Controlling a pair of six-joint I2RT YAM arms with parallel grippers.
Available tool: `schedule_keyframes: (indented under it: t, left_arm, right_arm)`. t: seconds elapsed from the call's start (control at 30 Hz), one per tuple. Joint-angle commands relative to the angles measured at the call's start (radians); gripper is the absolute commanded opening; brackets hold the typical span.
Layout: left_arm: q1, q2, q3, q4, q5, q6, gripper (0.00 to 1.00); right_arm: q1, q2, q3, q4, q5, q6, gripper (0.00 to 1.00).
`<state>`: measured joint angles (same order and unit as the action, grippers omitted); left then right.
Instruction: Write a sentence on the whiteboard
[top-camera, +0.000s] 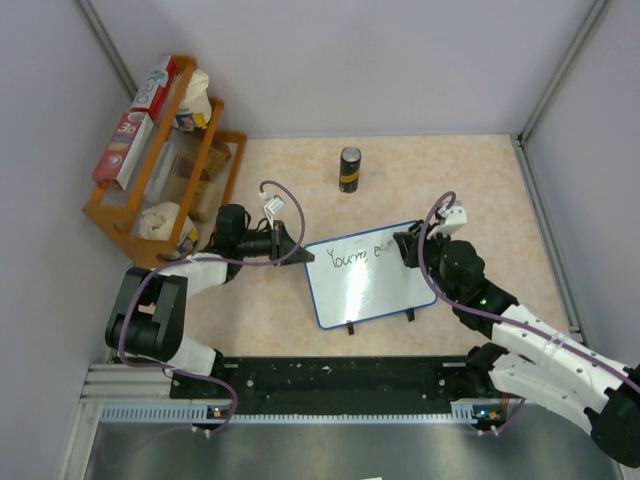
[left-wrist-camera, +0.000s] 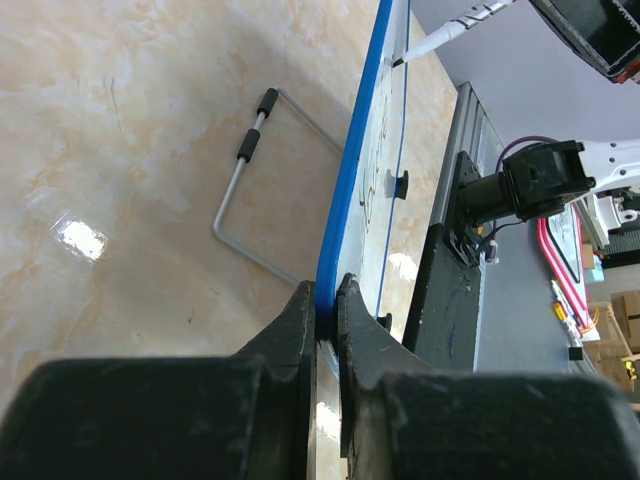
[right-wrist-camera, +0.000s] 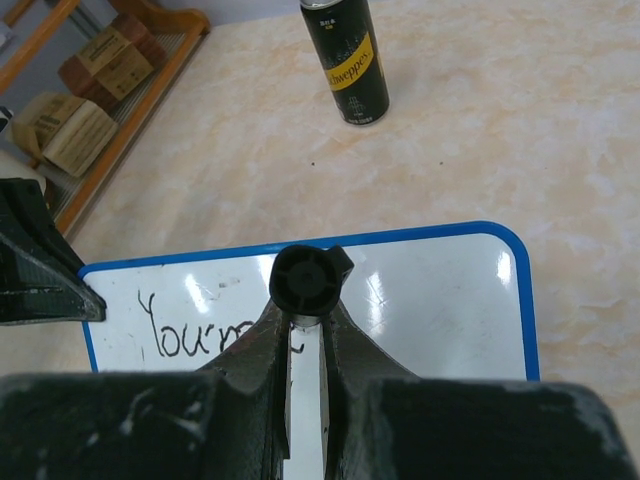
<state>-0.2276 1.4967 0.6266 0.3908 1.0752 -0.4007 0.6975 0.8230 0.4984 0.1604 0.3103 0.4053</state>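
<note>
The small white whiteboard with a thin blue rim (top-camera: 372, 295) sits mid-way on the pale marbled surface (top-camera: 470, 190). The left pincer (left-wrist-camera: 326, 297) is squeezed shut on the whiteboard's left edge. The right pincer (right-wrist-camera: 303, 330) tightly grips a marker with a black end (right-wrist-camera: 303, 278) over the whiteboard's top right part. Behind the whiteboard is bare room up to a black-and-yellow can (top-camera: 349, 168). The dark handwritten sentence (right-wrist-camera: 185, 328) starts "You"; the marker is at the end of the writing.

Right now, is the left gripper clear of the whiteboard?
No: in the left wrist view the left gripper is shut on the whiteboard, with its blue rim pinched between the two fingers.
</note>
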Motion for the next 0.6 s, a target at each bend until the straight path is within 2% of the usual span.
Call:
schedule_keyframes:
  t: [0.0, 0.57]
  left_arm:
    - [-0.009, 0.033, -0.022, -0.069, -0.112, 0.120, 0.00]
    - [-0.007, 0.034, -0.022, -0.069, -0.112, 0.120, 0.00]
  right_arm:
    - [-0.001, -0.013, -0.017, -0.022, -0.023, 0.012, 0.00]
    - [-0.004, -0.027, -0.001, -0.010, 0.069, 0.000, 0.00]
